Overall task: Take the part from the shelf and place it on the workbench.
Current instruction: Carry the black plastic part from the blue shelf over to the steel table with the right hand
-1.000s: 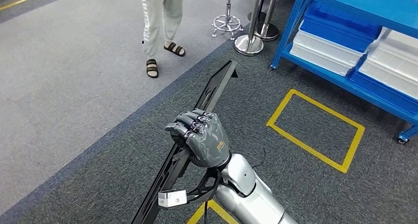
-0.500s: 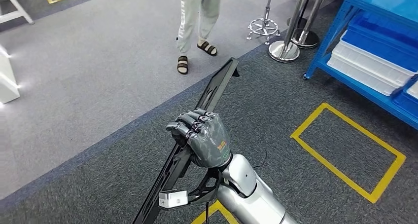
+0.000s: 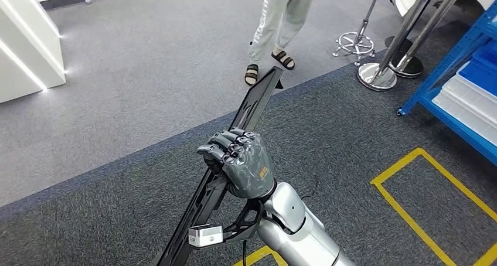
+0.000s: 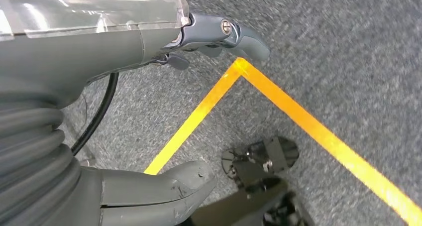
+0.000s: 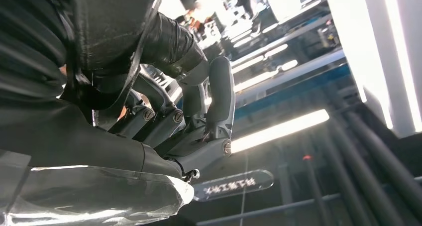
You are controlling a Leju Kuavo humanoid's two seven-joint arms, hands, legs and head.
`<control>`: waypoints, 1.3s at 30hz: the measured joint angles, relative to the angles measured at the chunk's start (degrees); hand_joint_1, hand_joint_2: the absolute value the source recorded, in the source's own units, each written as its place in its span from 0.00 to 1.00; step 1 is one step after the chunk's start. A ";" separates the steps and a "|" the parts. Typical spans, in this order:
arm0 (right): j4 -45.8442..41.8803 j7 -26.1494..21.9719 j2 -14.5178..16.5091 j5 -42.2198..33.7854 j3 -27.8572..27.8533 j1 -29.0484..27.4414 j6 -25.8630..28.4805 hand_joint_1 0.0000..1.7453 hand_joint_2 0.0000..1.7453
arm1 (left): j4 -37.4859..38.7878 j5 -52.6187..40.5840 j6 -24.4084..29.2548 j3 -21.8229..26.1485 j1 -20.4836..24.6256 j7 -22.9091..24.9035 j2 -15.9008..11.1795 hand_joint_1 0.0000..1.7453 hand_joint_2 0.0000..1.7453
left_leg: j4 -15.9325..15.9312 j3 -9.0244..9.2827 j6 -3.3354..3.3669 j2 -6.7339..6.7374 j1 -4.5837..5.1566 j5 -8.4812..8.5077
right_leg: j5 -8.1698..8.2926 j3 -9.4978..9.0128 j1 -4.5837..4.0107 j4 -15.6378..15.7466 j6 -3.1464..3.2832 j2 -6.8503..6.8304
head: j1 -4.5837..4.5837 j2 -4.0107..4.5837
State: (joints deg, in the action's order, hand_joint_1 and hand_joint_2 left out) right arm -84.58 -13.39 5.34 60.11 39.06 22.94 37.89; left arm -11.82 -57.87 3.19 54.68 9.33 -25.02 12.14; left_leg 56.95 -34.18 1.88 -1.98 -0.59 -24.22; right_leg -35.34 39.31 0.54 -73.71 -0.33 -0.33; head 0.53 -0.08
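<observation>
Part [image 3: 246,122], a long flat black frame, is gripped by the right hand [image 3: 240,163], whose fingers [image 3: 225,147] are wrapped closed around its middle; one end rises up and away beyond the fingers, the other drops below them past the wrist. It is off the shelf and being carried, so the step in hand looks like the walk to the desk, which no view shows yet. To do it well, keep the grip firm and the wrist steady so the long ends do not swing or slip through the fingers. The left hand [image 4: 164,136] hangs over the carpet near a yellow floor line [image 4: 278,111], its fingers [image 4: 234,34] apart and holding nothing. Beyond the part's far tip stands a person [image 3: 281,20] in sandals, close enough to matter; a stool [image 3: 363,31], chrome posts [image 3: 381,72] and the blue shelf [image 3: 457,96] lie off to the fingers' right.
</observation>
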 joint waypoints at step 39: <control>-0.30 0.05 0.01 0.08 -0.01 0.05 -0.01 1.00 1.00 | 0.00 -0.14 0.00 -0.08 0.01 -0.03 -0.10 0.00 1.00 | 1.16 -0.10 -0.65 -4.48 -0.02 -0.54 | 8.58 -4.49 0.68 12.50 -0.10 4.04 | 0.01 0.01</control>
State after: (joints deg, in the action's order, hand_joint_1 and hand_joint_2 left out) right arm -84.88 -13.34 5.35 60.19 39.05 22.99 37.89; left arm -11.82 -58.01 3.19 54.60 9.33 -25.05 12.03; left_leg 58.11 -34.27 1.24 -6.46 -0.61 -24.76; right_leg -26.76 34.82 1.23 -61.21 -0.43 3.71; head 0.54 -0.07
